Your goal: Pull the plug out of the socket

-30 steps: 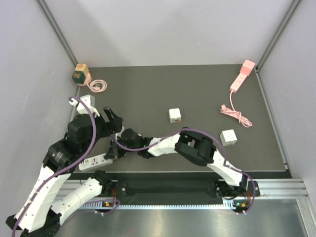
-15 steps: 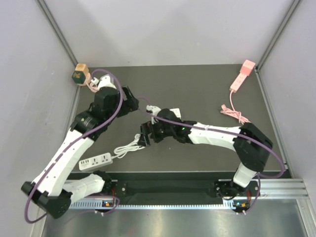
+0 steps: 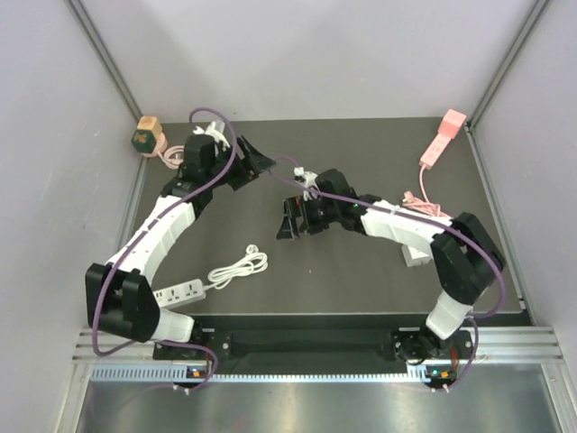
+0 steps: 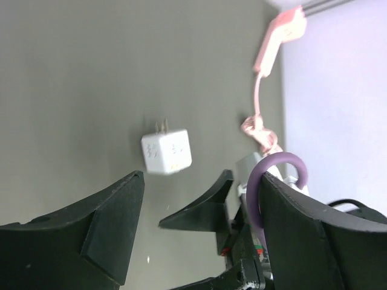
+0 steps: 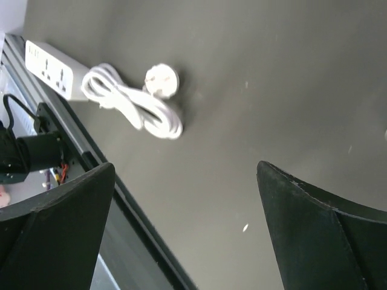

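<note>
Even, soft lighting; wrist views blurred, perhaps from motion.

Seen from above, the black shoulder link of the left arm [image 3: 117,302] covers the left end of the white power strip [image 3: 180,292]. That arm's wrist hides part of the coiled pink cord [image 3: 171,158]. The white right forearm [image 3: 401,227] hides most of a white cube adapter [image 3: 414,259]. In the left wrist view, the pink strip's cord [image 4: 259,127] disappears behind a purple cable loop [image 4: 275,160]. In the right wrist view, the white round plug [image 5: 162,80] is blurred and its prongs are unreadable.
</note>
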{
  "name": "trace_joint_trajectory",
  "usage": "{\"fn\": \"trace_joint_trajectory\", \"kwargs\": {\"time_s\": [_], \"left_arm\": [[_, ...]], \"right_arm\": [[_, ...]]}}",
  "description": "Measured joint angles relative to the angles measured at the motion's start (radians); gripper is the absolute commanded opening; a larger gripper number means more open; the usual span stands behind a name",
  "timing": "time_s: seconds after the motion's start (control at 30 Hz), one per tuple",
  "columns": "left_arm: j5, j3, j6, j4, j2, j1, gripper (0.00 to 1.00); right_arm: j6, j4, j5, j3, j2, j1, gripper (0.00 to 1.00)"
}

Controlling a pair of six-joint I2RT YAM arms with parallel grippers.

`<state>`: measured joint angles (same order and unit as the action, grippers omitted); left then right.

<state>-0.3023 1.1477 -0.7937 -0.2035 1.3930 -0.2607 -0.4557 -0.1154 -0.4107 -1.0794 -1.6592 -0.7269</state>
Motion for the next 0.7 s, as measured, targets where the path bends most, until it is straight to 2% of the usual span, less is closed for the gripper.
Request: {"fn": "trace_joint_trajectory", "kwargs": {"time_s": [0.27, 0.4, 0.5, 0.6, 0.7], "left_arm": [[-0.288, -0.002, 0.073, 0.126, 0.025, 0.185, 0.62], [-0.252, -0.113, 0.128, 0.191, -0.08, 0.278, 0.71], [-0.228, -0.225, 0.154, 0.19, -0.181, 0.353, 0.75], [-0.221, -0.253, 0.193, 0.126, -0.243, 0.348, 0.79], [-0.172, -0.245, 0.229, 0.085, -0.288, 0.342, 0.81]], "right_arm": [[0.11, -0.022, -0.097, -0.203, -0.169, 0.016, 1.0], [0.118, -0.012, -0.124, -0.279, -0.236, 0.024, 1.0], [0.114, 0.017, -0.12, -0.414, -0.31, 0.03, 1.0], [0.114, 0.052, -0.098, -0.496, -0.361, 0.02, 1.0], [0.107, 0.08, -0.047, -0.497, -0.365, -0.016, 1.0]]}}
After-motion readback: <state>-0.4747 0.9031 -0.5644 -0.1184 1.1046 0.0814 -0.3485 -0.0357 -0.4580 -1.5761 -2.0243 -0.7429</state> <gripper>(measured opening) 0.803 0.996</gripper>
